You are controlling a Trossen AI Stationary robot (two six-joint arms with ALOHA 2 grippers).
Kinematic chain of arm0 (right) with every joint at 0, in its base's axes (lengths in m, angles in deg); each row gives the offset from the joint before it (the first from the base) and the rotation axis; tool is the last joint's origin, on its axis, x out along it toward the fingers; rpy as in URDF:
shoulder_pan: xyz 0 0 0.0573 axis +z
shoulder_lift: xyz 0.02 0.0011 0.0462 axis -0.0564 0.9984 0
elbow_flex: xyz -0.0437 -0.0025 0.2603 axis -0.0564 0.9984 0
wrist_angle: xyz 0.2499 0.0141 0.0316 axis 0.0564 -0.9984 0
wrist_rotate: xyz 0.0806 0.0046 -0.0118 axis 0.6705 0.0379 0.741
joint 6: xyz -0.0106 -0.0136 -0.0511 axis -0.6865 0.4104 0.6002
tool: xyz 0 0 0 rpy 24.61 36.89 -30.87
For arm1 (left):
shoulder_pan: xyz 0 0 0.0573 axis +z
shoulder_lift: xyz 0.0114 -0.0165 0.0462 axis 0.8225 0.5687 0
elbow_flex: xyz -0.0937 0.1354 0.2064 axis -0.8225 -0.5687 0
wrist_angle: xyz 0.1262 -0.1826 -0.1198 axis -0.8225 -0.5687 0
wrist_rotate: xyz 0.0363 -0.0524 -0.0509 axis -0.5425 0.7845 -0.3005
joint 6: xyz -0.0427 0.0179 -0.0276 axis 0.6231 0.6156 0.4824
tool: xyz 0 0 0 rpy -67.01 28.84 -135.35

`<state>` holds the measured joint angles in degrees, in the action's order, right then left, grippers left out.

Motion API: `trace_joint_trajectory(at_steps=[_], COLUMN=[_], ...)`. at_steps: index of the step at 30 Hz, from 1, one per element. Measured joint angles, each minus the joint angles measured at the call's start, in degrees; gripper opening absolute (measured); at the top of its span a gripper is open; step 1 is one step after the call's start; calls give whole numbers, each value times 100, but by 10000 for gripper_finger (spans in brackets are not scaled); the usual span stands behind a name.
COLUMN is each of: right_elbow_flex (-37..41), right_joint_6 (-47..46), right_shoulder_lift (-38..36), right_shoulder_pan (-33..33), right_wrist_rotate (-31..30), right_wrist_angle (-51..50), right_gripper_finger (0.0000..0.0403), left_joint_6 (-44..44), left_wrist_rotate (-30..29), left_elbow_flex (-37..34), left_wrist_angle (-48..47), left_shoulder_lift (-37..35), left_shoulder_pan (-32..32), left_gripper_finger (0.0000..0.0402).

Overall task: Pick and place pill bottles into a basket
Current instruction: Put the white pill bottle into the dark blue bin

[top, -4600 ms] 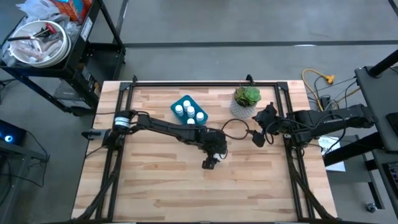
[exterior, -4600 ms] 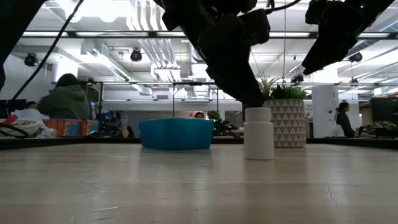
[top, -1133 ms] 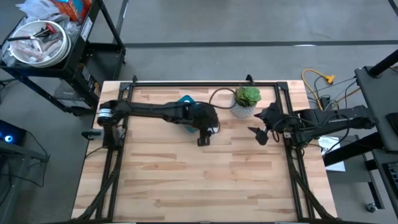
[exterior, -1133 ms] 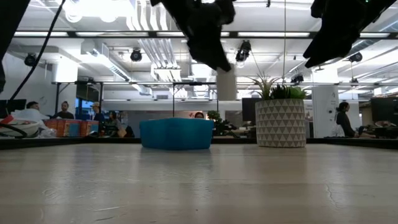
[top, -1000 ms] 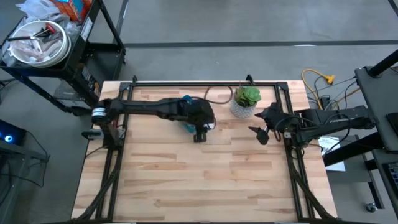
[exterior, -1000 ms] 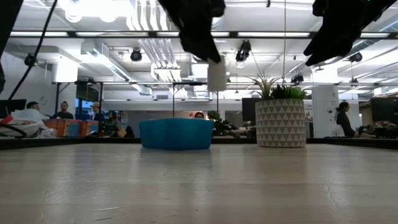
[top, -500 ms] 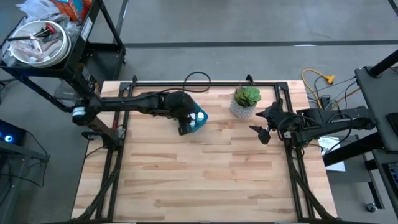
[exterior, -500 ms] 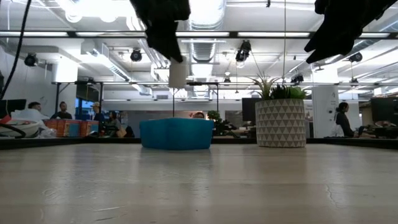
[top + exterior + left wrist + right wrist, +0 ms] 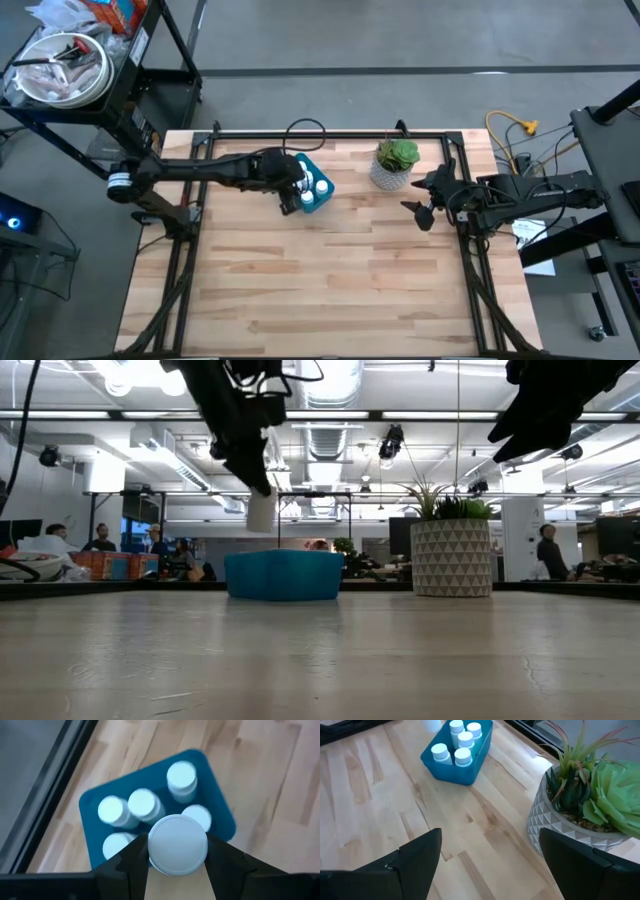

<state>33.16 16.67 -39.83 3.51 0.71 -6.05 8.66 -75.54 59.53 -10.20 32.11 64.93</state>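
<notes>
The blue basket stands at the table's far middle, left of the plant pot; it also shows in the low view and the right wrist view. Several white pill bottles stand upright in it. My left gripper is shut on one more pill bottle, held above the basket's left part. My right gripper hangs open and empty above the table's right side, near the pot. My left gripper pinches the pill bottle's upper end between its two fingers, one on each side. The fingers come from above, pointing down. The bottle hangs upright below them, lifted clear, just above the basket's rim.
A white patterned pot with a green plant stands right of the basket and fills the right side of the right wrist view. Bare wood lies across the table's near half. A black frame runs along the table's edges.
My left gripper has carried the pill bottle toward the table's left edge, from beside the plant pot to over the basket, and has risen. The bottle stays upright and clear. My right gripper has kept still.
</notes>
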Motion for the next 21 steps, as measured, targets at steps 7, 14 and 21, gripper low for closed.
trace_joint_trajectory(at_steps=[7, 14, 21], right_elbow_flex=[0, 0, 0], right_joint_6=[-149, -185, -237], right_shoulder_lift=[0, 2, 2], right_shoulder_pan=[0, 0, 0], right_wrist_rotate=[-7, -82, -123], right_wrist_angle=[0, 2, 0], right_gripper_finger=[325, 325, 325], left_joint_6=[-2, -54, -19], left_wrist_rotate=[-36, -45, 211], left_elbow_flex=[-262, -266, -462], left_wrist_angle=[166, 634, 808], left_shoulder_lift=[-6, 44, 44], left_shoulder_pan=[210, 459, 631], left_gripper_finger=[150, 150, 150])
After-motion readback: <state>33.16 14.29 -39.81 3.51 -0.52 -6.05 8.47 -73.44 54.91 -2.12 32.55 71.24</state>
